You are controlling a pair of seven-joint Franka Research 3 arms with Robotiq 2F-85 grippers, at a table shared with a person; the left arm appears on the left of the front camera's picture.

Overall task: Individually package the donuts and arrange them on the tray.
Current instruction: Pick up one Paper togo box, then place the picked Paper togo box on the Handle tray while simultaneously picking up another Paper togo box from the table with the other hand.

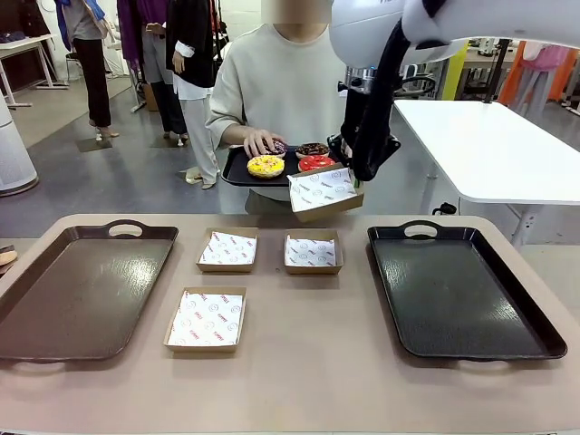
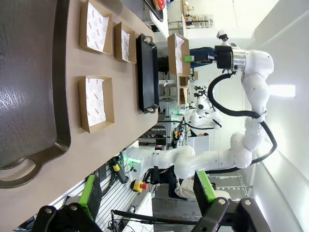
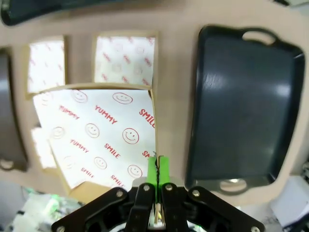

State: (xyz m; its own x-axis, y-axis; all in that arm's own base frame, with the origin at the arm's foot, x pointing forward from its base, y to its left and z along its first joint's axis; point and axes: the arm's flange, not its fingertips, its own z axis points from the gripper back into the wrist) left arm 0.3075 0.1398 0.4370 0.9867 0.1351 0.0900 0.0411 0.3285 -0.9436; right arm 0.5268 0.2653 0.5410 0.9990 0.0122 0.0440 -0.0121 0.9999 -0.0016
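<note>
Pinching square paper-lined cardboard box (image 1: 323, 192), right claw (image 3: 157, 169) clamped, left claw (image 2: 147, 188) spread wide

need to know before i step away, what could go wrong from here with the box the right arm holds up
1. The right gripper is shut on just one rim of the paper-lined brown cardboard box, which hangs tilted; a donut's weight could slip or tip it.
2. That box looks raised close to the person's hand on the round iced donuts and their black tray; a bump seems possible.
</note>
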